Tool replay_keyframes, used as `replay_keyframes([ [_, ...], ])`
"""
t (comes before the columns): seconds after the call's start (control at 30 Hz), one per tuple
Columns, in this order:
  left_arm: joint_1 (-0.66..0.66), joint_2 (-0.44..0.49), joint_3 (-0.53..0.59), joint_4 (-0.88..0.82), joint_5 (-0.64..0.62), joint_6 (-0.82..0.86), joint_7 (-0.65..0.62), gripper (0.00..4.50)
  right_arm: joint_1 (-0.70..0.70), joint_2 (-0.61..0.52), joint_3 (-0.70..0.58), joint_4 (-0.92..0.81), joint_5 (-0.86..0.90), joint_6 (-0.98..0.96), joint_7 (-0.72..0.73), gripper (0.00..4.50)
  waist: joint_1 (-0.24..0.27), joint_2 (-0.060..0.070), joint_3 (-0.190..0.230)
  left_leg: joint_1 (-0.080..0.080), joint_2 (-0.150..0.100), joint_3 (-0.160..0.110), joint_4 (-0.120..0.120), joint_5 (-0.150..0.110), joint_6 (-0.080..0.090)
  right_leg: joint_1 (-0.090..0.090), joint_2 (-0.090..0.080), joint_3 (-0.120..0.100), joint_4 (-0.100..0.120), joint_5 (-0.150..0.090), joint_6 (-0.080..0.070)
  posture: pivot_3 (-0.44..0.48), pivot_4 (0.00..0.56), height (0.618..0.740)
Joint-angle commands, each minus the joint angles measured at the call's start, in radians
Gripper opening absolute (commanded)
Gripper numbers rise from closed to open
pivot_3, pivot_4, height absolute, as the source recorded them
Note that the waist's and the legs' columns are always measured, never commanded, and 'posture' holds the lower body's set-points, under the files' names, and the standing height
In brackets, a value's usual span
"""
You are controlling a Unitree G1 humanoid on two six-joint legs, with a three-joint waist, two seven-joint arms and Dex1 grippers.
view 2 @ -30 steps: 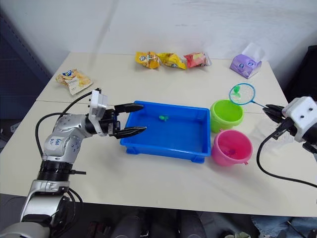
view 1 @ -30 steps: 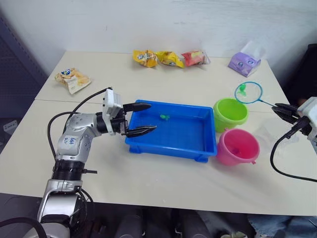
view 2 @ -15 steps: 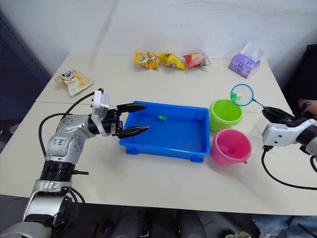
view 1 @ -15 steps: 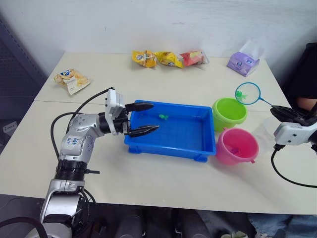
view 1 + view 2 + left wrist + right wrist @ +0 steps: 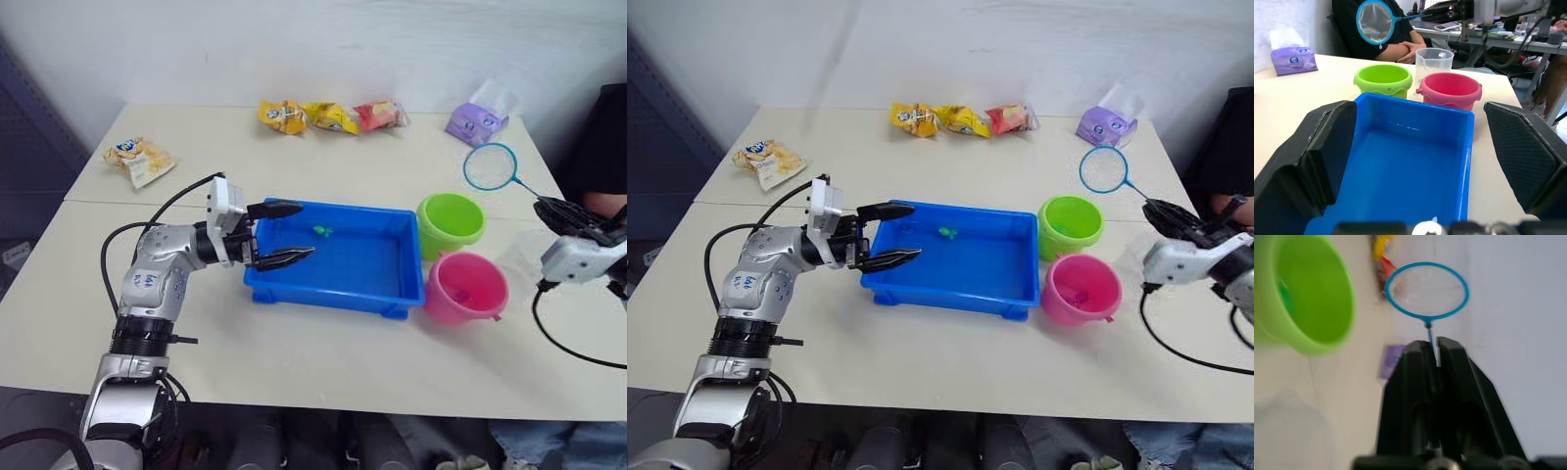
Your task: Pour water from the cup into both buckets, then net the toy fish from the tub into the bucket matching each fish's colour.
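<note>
At bench (image 5: 323,382) centre I see the tub (image 5: 338,294), one green fish (image 5: 320,231) by its 12 o'clock wall. At 3 o'clock stand the green bucket (image 5: 450,220) and pink bucket (image 5: 465,287). Left tool (image 5: 277,234) gapes wide, empty, over the tub's 9 o'clock rim. Right tool (image 5: 555,212) clamps the net (image 5: 490,166) handle, hoop raised beyond the green bucket.

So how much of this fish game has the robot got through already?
It looks well along. The cup stands to the right of the buckets, so the pouring seems done. A green fish lies in the green bucket, and something small lies in the pink bucket. The right gripper holds the net, empty, beyond the green bucket. One green fish is left in the tub, which the left gripper brackets, open.
</note>
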Motion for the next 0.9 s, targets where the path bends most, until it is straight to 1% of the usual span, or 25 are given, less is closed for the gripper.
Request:
replay_keyframes([
  [0.03,0.002,0.052,0.059,0.036,-0.004,-0.060,-0.037,4.49,0.048,-0.038,-0.039,-0.345,0.507,0.426,0.226,0.00,-0.003,0.001,0.000,0.000,0.000,-0.001,0.000,0.000,0.000,0.001,0.000,-0.001,0.001,0.000,0.000,0.000,0.150,0.740],
  [0.1,0.001,0.089,0.080,0.072,-0.004,-0.084,-0.059,4.49,0.049,-0.081,-0.036,-0.487,0.687,0.689,0.249,0.00,-0.005,0.001,0.000,0.000,0.000,-0.003,0.001,0.000,0.000,0.001,-0.001,-0.002,0.001,0.000,0.000,0.000,0.150,0.740],
  [0.17,0.001,0.128,0.094,0.106,0.004,-0.097,-0.072,4.49,0.010,-0.113,-0.030,-0.570,0.847,0.913,0.216,0.00,-0.004,0.001,0.000,0.000,0.000,-0.007,0.001,-0.001,0.001,0.003,-0.003,-0.005,-0.002,0.000,0.000,0.000,0.150,0.740],
  [0.23,0.003,0.158,0.104,0.124,0.007,-0.104,-0.084,4.49,-0.039,-0.154,-0.006,-0.622,0.961,1.113,0.192,0.00,-0.002,0.001,0.000,0.000,0.000,-0.010,0.001,-0.001,0.002,0.005,-0.003,-0.007,-0.004,0.000,0.000,0.000,0.150,0.740],
  [0.3,0.005,0.175,0.106,0.130,0.005,-0.101,-0.091,4.49,-0.092,-0.179,0.024,-0.645,0.980,1.258,0.159,0.00,-0.001,0.001,0.000,0.000,0.000,-0.011,0.001,-0.002,0.002,0.005,-0.004,-0.008,-0.006,0.000,0.000,0.000,0.150,0.740],
  [0.33,0.007,0.181,0.104,0.129,0.007,-0.100,-0.092,4.49,-0.124,-0.171,0.038,-0.646,0.984,1.310,0.145,0.00,0.003,0.001,0.000,0.000,-0.001,-0.011,0.000,-0.002,0.003,0.006,-0.005,-0.008,-0.008,0.000,0.000,0.000,0.150,0.740],
  [0.4,0.011,0.188,0.105,0.125,0.010,-0.099,-0.093,4.49,-0.181,-0.136,0.058,-0.645,0.999,1.374,0.166,0.00,0.011,0.001,0.000,-0.001,-0.001,-0.012,0.000,-0.003,0.003,0.006,-0.005,-0.008,-0.010,0.000,0.000,0.000,0.150,0.740],
  [0.43,0.016,0.190,0.107,0.120,0.011,-0.097,-0.090,4.49,-0.207,-0.116,0.080,-0.638,0.981,1.405,0.167,0.00,0.014,0.001,0.000,-0.002,-0.001,-0.012,0.000,-0.003,0.004,0.006,-0.006,-0.008,-0.011,0.000,0.000,0.000,0.150,0.740],
  [0.5,0.038,0.196,0.110,0.102,0.017,-0.094,-0.080,4.49,-0.272,-0.071,0.160,-0.607,0.891,1.467,0.157,0.00,0.017,0.001,0.000,-0.002,-0.002,-0.012,0.000,-0.004,0.004,0.006,-0.006,-0.008,-0.012,0.000,0.000,0.000,0.150,0.740],
  [0.57,0.052,0.199,0.110,0.089,0.020,-0.089,-0.073,4.49,-0.318,-0.029,0.200,-0.578,0.836,1.509,0.152,0.00,0.017,0.001,0.000,-0.003,-0.002,-0.012,0.000,-0.004,0.004,0.006,-0.006,-0.008,-0.012,0.000,0.000,0.000,0.150,0.740],
  [0.63,0.071,0.201,0.105,0.067,0.024,-0.087,-0.067,4.49,-0.372,0.016,0.265,-0.516,0.739,1.536,0.152,0.00,0.017,0.001,0.000,-0.004,-0.002,-0.011,0.000,-0.004,0.004,0.004,-0.006,-0.008,-0.012,0.000,0.000,0.000,0.150,0.740],
  [0.8,0.106,0.205,0.100,0.018,0.028,-0.078,-0.055,4.49,-0.484,0.145,0.369,-0.364,0.513,1.500,0.167,0.00,0.014,0.001,0.000,-0.005,-0.002,-0.011,0.000,-0.004,0.004,0.003,-0.006,-0.008,-0.010,0.000,0.000,0.000,0.150,0.740],
  [0.87,0.111,0.206,0.104,0.006,0.030,-0.075,-0.046,4.49,-0.529,0.172,0.424,-0.331,0.421,1.474,0.209,0.00,0.015,0.001,0.000,-0.006,-0.002,-0.010,0.000,-0.004,0.004,0.001,-0.006,-0.008,-0.010,0.000,0.000,0.000,0.150,0.740],
  [0.9,0.114,0.207,0.104,0.000,0.033,-0.075,-0.040,4.49,-0.559,0.212,0.429,-0.299,0.397,1.472,0.203,0.00,0.014,0.001,0.000,-0.006,-0.002,-0.010,0.000,-0.004,0.004,0.000,-0.006,-0.007,-0.009,0.000,0.000,0.000,0.150,0.740],
])
